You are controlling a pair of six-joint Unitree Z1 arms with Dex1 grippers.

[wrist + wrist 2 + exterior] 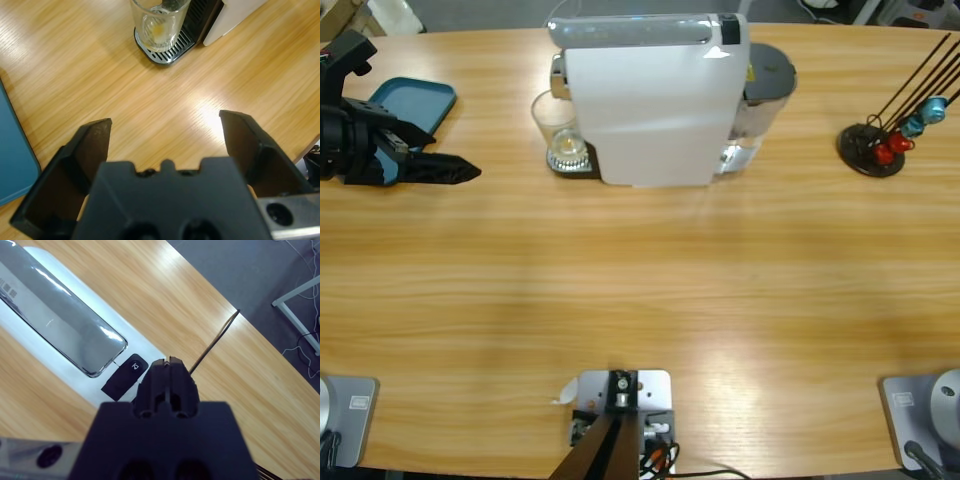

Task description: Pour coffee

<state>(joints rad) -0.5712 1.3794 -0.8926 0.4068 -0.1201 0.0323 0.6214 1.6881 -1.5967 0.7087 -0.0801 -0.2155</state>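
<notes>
On the long wooden table (pixel 640 290), the left gripper (pixel 460 170) hovers with jaws spread wide and empty. Its wrist view reveals the empty, upright clear drinking glass (pixel 159 22) on the drip grate. The right gripper (pixel 170 362), jaws pressed together, hangs above the white coffee machine (pixel 655 95); the high view misses it.

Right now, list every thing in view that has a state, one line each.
Glass: upright on the drip tray, empty.
Coffee machine: lid down.
Left gripper: open, empty, aimed at the glass.
Right gripper: shut, empty, above the machine's button.
Capsule rack: upright, red and blue capsules on it.
</notes>
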